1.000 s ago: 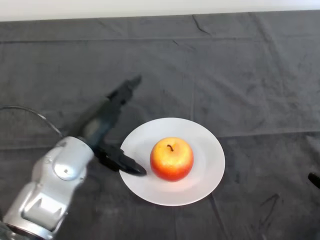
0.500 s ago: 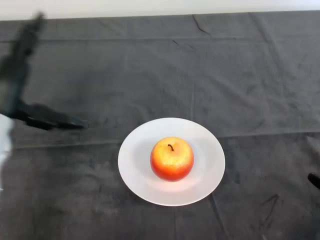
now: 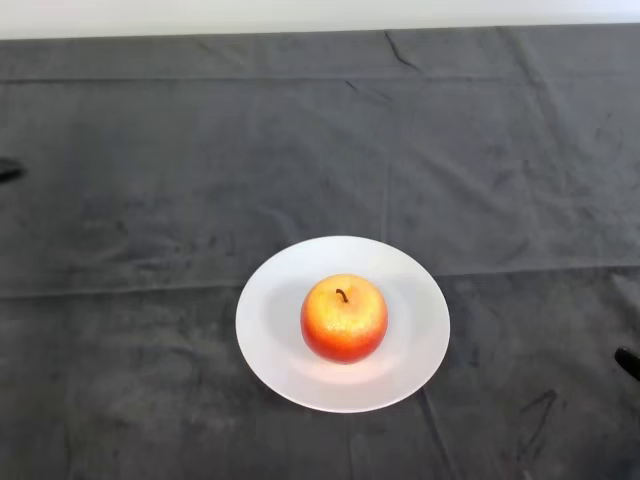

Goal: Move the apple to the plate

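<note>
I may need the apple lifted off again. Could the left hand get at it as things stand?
Probably yes. The apple sits upright and uncovered in the middle of the white plate, with only dark cloth around it. The hand itself is barely in view.

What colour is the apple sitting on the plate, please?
The apple is red blending into yellow-orange near its dark stem, seen in the head view on the white plate.

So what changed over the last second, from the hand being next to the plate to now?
The left hand pulled away from the plate's left edge, swung up and out to the left, and has almost left the view; only a dark tip shows at the left edge. It held nothing as it left. The apple stayed upright in the middle of the white plate, and neither shifted on the dark cloth.
</note>
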Available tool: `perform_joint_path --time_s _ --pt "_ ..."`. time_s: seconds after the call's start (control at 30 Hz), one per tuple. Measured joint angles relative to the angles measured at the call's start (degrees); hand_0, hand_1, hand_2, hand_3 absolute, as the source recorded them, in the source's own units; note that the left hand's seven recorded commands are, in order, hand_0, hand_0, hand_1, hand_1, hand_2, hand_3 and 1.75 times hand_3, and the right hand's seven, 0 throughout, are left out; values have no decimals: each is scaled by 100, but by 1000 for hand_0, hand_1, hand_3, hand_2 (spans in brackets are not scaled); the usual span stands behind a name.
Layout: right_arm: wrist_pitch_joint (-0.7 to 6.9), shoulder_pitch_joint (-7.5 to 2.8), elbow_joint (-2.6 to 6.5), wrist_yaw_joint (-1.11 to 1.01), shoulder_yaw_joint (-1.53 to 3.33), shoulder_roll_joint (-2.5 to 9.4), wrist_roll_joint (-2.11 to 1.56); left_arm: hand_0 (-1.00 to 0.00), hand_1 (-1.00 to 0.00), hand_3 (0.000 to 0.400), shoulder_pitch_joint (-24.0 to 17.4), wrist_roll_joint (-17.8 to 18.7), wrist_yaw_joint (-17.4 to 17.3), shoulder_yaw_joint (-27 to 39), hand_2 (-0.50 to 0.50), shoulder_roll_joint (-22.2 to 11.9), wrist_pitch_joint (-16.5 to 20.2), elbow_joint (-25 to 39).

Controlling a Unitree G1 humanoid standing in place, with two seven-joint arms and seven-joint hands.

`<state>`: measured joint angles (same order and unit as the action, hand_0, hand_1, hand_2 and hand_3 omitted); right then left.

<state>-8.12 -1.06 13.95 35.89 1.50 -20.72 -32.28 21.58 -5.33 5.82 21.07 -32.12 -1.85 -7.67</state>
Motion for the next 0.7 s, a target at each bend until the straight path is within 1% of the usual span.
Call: perform_joint_path --time_s 0.13,0.27,0.47,0.7 --pt "6 0 14 0 0 5 -5 0 0 0 0 113 153 412 0 -224 -241 -192" --pt "7 0 55 0 2 11 -8 0 0 0 0 183 308 798 0 -406 -430 -366" --pt "6 0 65 2 3 14 -9 0 0 0 0 255 522 1392 0 -531 -609 -584" --pt "6 0 69 2 14 14 -11 0 0 0 -3 405 629 1869 0 -885 -875 -1042"
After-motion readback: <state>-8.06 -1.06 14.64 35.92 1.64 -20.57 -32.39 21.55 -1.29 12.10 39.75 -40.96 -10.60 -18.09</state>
